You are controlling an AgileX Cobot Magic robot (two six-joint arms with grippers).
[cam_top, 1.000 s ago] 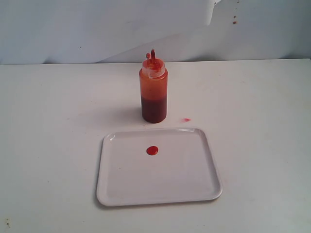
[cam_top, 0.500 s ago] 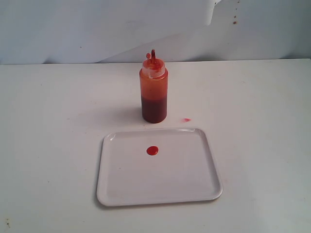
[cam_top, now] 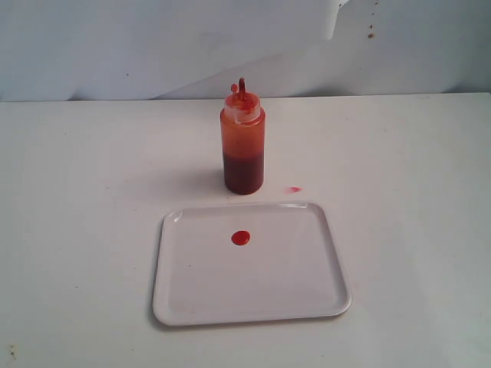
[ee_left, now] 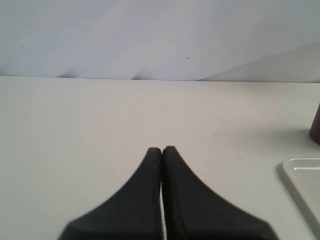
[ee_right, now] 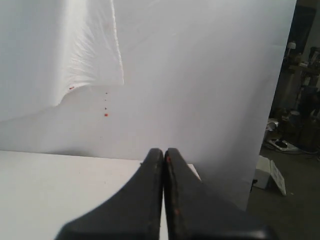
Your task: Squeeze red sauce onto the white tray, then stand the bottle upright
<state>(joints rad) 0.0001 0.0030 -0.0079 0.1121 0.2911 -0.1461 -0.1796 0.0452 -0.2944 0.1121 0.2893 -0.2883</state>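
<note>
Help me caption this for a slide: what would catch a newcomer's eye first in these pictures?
The orange-red bottle stands upright on the pale table, just beyond the white tray in the exterior view, with dark sauce filling its lower part. A single round dot of sauce sits on the tray's far half, in front of the bottle. A small red smear marks the table beside the bottle's base.

Bright, even, slightly washed-out light — faint soft shadow left of the bottle [cam_top: 243,146]

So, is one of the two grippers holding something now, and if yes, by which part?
Nothing is held. The left gripper and the right gripper are both shut with nothing between the fingers. The bottle stands upright by itself beside the white tray.
</note>
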